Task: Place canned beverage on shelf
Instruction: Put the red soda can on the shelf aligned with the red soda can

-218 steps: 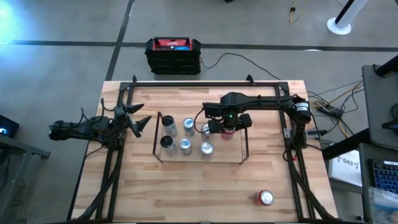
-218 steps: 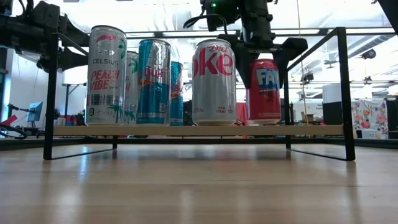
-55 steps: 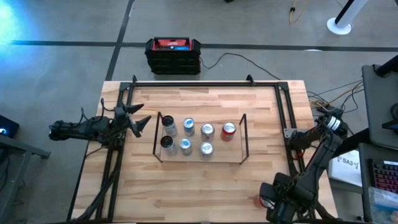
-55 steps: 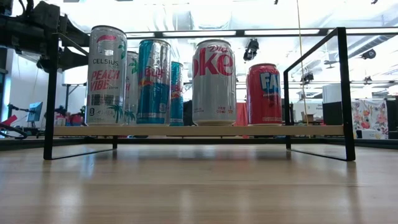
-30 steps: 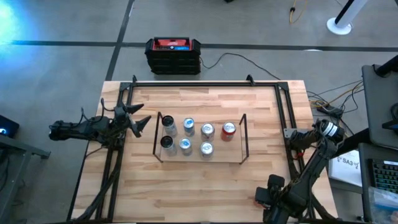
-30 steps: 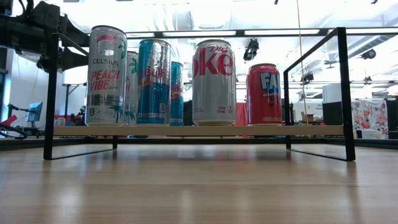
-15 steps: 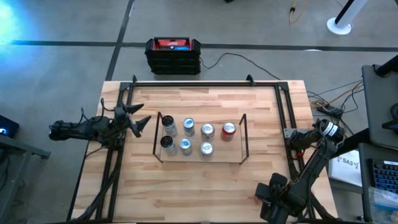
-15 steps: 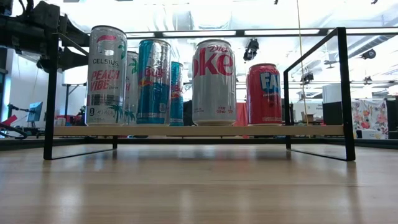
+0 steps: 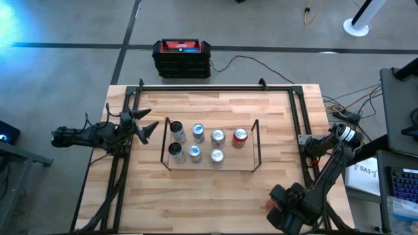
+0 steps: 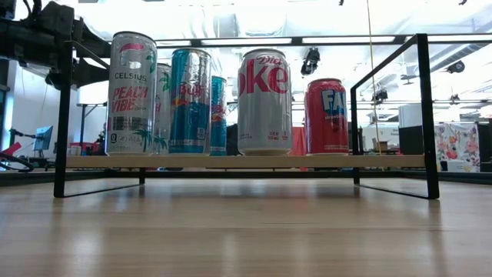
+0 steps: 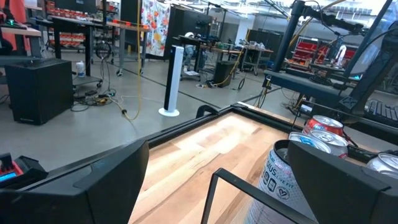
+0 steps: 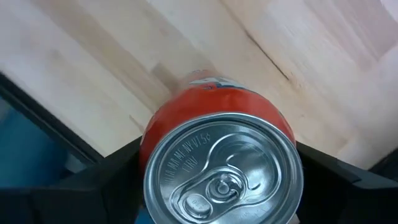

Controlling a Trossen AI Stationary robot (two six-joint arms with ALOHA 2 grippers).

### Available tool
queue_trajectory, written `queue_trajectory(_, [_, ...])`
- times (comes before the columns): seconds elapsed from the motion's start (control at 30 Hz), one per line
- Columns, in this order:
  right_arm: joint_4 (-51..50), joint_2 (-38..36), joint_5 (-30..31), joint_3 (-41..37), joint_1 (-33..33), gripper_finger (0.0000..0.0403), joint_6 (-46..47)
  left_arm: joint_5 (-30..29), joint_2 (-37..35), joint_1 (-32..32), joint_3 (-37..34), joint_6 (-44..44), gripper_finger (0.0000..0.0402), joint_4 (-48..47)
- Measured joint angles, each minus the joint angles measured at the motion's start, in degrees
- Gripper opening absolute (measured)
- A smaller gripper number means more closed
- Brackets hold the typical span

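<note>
The right gripper [image 12: 217, 180] grips a red can [image 12: 219, 168] on both sides of its upper wall, near the table's front right corner and well apart from the shelf [image 9: 210, 168]; seven cans already stand on the shelf, with free deck in front of its own red can [image 9: 240, 136]; the held can looks rigid, smooth, thin-walled and likely slippery, best held mid-body, firmly without crushing; the left gripper [image 9: 145, 128] waits wide open beside the shelf's left end.
</note>
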Motion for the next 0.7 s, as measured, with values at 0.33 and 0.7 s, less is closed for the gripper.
queue_trajectory(0.33, [-3.6, -0.6, -0.3, 0.0, -2.2, 0.0311, 18.8, 0.0, 0.0, 0.0, 0.0, 0.0, 0.0368, 0.0])
queue_trajectory(0.7, [-6.1, -0.6, -0.4, 0.0, -2.4, 0.0305, 43.0, 0.0, 0.0, 0.0, 0.0, 0.0, 0.0368, 0.0])
